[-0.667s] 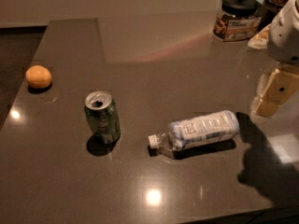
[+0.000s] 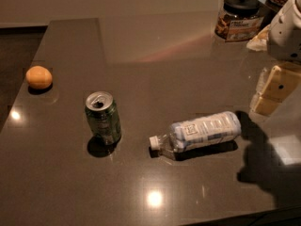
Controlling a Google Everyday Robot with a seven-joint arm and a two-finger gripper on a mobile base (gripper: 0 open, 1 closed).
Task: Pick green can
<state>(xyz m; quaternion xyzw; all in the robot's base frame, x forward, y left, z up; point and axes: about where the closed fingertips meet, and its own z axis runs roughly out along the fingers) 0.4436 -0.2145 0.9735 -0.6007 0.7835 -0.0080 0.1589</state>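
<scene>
Green can [image 2: 102,117] stands upright on the dark surface [image 2: 155,55], left of centre, well apart from the gripper [image 2: 267,101], which hangs at the far right edge, pointing down and slightly left. The can lies to the gripper's left, its long axis vertical. A clear bottle [image 2: 200,132] lies on its side between them. The gripper is open.

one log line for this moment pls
phase: pre-grasp | claw: right edge, well apart from can | green can: upright, untouched, left of lying water bottle | orange: far left
</scene>
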